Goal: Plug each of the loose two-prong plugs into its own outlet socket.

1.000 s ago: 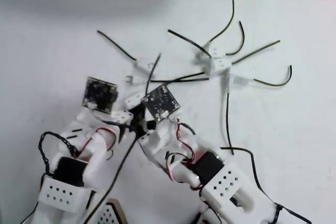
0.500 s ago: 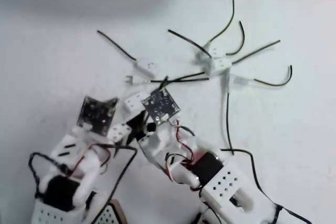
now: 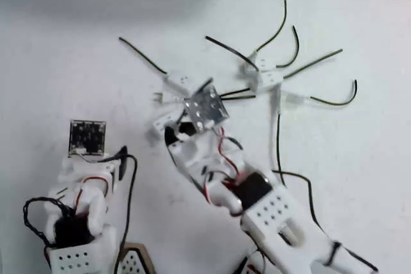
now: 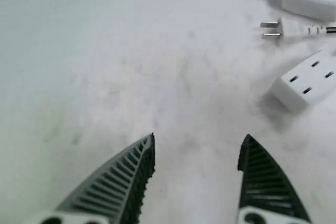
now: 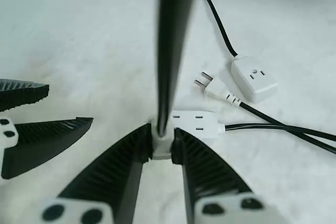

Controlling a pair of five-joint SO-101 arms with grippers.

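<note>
A: Where's the plug?
B: 1 held plug (image 5: 160, 146), white w/ black cord going up, pinched in right gripper (image 5: 163, 132), fingers closed tight on it. It's touching the end of a socket block (image 5: 195, 123). Prongs hidden, can't tell if they're in.
A: Others close by?
B: 1 loose plug (image 5: 212, 87) lying flat, 2 prongs bare, just past the block. 1 second socket (image 5: 254, 77) beside it, cord trailing off. So round that gripper: 2 plugs, 2 sockets.
A: Left side?
B: Left gripper (image 4: 199, 137) spread wide, nothing btwn its fingers, over bare table (image 3: 58, 43). Same block, loose plug and socket lie ahead of it, apart.
A: Anything else?
B: High view: I count 3 white pieces (image 3: 266, 79) w/ black cords fanning out, well apart from both arms. Can't tell plugs vs sockets there.
</note>
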